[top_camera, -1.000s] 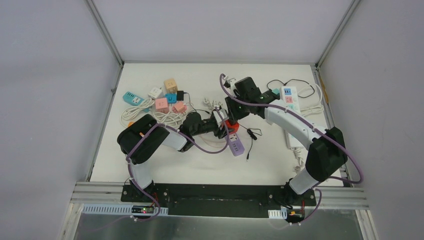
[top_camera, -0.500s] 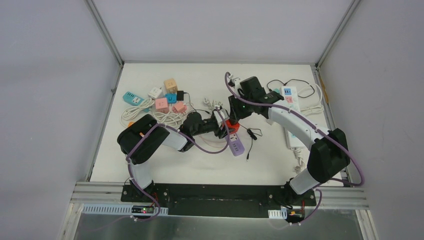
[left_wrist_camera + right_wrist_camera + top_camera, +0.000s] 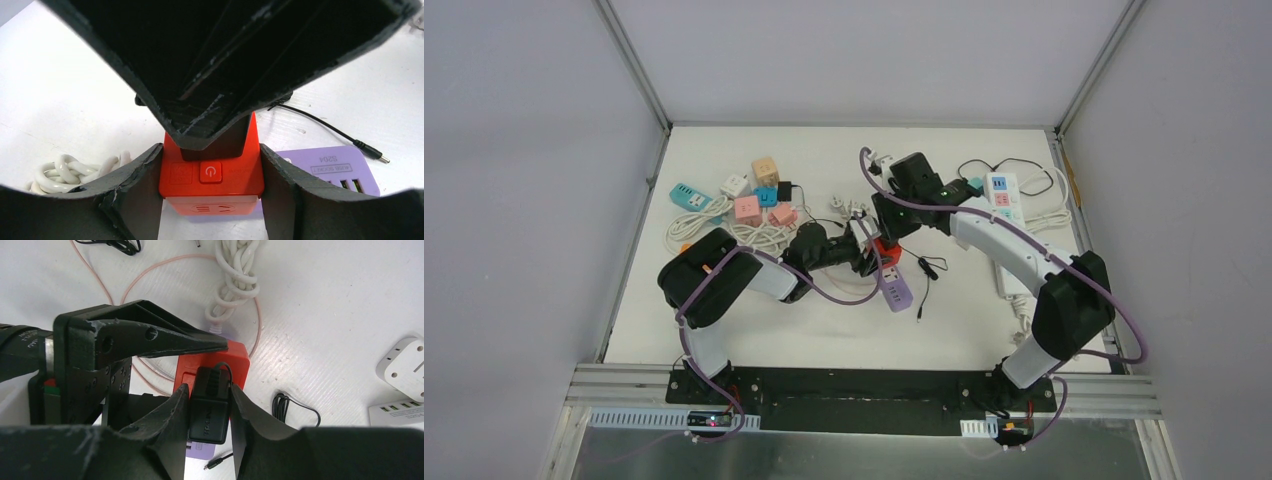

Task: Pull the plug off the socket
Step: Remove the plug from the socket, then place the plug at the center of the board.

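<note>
A red cube socket (image 3: 211,175) with a power button is held up above the table; it also shows in the top view (image 3: 886,250) and the right wrist view (image 3: 234,358). A black plug adapter (image 3: 210,410) is seated in its top face, also seen in the left wrist view (image 3: 220,145). My left gripper (image 3: 211,190) is shut on the red socket, one finger on each side. My right gripper (image 3: 209,407) is shut on the black plug from above, its fingers (image 3: 172,415) pressed against the plug's sides.
A purple power strip (image 3: 896,292) lies below the socket, with a thin black cable (image 3: 330,131) and barrel jack. Coloured cube sockets (image 3: 759,195) and white cords lie at the back left. A long white strip (image 3: 1007,215) lies on the right.
My right arm shifted slightly right and back, then returned to its place over the socket. The left arm and the socket have not moved.
</note>
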`<state>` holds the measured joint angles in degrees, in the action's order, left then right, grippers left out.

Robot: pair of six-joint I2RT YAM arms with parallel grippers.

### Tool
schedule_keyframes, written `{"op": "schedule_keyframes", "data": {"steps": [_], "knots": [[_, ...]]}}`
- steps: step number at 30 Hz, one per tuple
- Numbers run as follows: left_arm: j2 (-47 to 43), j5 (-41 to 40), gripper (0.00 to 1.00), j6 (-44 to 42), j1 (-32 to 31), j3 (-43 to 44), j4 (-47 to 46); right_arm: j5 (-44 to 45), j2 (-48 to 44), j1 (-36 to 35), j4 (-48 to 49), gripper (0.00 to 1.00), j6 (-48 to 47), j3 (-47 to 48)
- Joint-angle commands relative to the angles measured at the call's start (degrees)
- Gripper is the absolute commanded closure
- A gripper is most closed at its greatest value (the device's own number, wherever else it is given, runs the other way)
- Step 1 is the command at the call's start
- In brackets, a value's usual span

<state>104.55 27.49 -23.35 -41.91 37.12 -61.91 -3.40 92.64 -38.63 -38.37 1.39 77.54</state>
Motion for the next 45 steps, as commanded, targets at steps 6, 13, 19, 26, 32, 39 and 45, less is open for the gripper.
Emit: {"op": "schedule_keyframes", "data": {"steps": [6, 13, 19, 26, 32, 39, 45], "knots": [[0.4, 0.0, 1.0, -2.4, 0.3, 0.0, 4.6, -11.7, -8.1, 4.7, 4.3, 1.0, 1.3, -3.2], [0.5, -0.1, 1.0, -2.6, 0.3, 0.2, 5.0, -14.5, -4.4, 0.0, 2.7, 1.0, 2.6, 0.2], [0.5, -0.2, 1.0, -2.7, 0.4, 0.2, 5.2, -11.0, -4.5, -0.9, 1.8, 1.0, 0.6, 0.3], [0.4, 0.2, 1.0, -1.9, 0.4, 0.1, 4.3, -11.9, -10.1, 6.7, 3.1, 1.0, -0.4, -1.9], [0.1, 0.6, 1.0, -0.5, 0.4, 0.1, 3.5, -12.0, -13.4, 12.5, 5.4, 1.0, -0.2, -4.2], [-0.1, 1.1, 1.0, 1.1, 0.5, 0.6, 3.5, -0.5, -11.3, 18.4, 9.3, 1.0, -1.8, -5.2], [-0.4, 2.0, 0.66, 3.6, 0.8, 0.9, 3.5, 9.5, -1.6, 21.3, 12.3, 1.0, -10.2, -1.4]]}}
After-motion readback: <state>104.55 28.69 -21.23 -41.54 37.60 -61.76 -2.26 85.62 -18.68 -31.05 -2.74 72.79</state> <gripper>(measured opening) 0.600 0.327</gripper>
